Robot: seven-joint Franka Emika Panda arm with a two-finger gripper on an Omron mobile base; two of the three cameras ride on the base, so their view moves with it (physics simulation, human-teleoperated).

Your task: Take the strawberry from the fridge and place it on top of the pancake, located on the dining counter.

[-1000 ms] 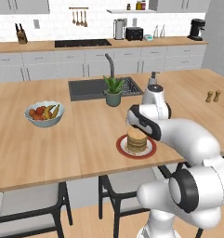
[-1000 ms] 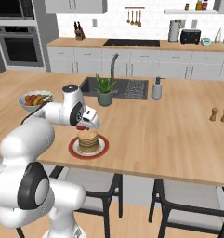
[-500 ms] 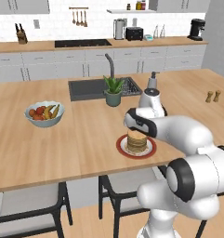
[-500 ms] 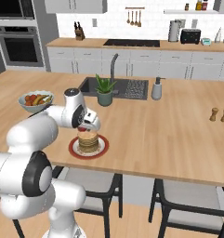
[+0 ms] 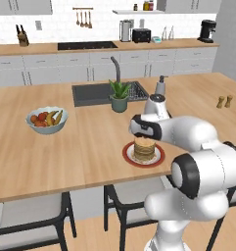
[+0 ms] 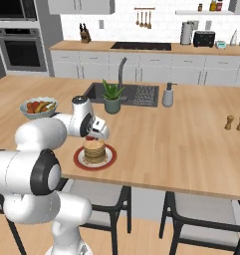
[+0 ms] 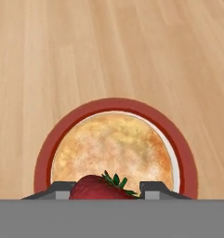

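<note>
No legible text, labels, brands, numbers or signs on any surface, appliance or object in view.

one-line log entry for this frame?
phase: place | gripper: shut on strawberry | above pancake | plate on dining counter

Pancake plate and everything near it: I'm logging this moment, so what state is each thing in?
strawberry: held between the fingertips, above the pancake.
gripper: shut on the strawberry.
pancake: stacked on its plate, top bare.
plate: resting flat on the dining counter.
fruit bowl: upright, filled with fruit.
potted plant: upright beside the sink.
</note>
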